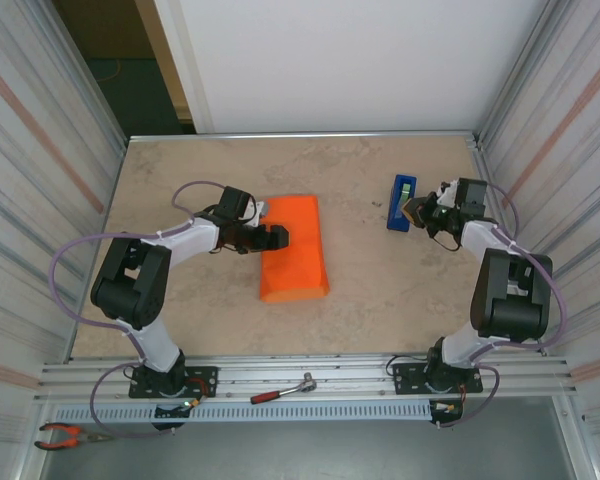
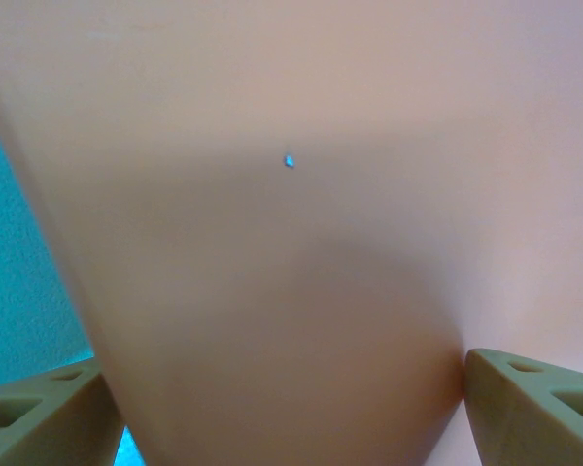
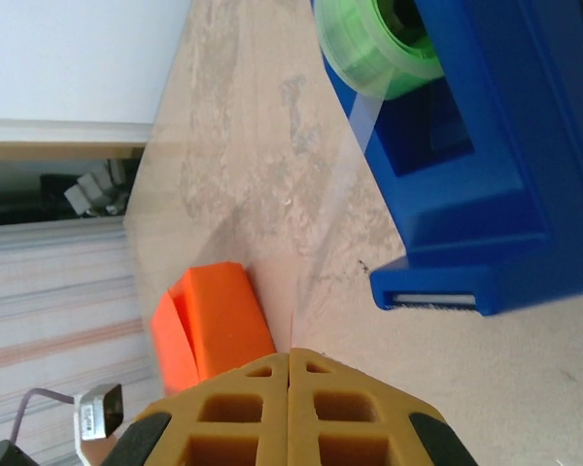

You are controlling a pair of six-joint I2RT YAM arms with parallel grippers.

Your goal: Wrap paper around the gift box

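Note:
The orange paper point(image 1: 295, 250) lies mid-table, folded into a long bundle. The gift box is hidden under it. My left gripper point(image 1: 268, 236) reaches over the bundle's left side. In the left wrist view the paper point(image 2: 291, 243) spans the whole gap of my left gripper point(image 2: 284, 388), touching both wide-set fingers. My right gripper point(image 1: 417, 212) sits beside the blue tape dispenser point(image 1: 402, 202). In the right wrist view my right gripper point(image 3: 291, 351) is shut on a clear tape strip point(image 3: 340, 184) running from the green roll point(image 3: 379, 49). The paper point(image 3: 214, 320) lies beyond.
The tape dispenser point(image 3: 486, 194) stands at the right of the beige table point(image 1: 370, 290). A red-handled ratchet point(image 1: 283, 390) lies on the front rail, red pliers point(image 1: 65, 435) at the bottom left. Corrugated walls close both sides.

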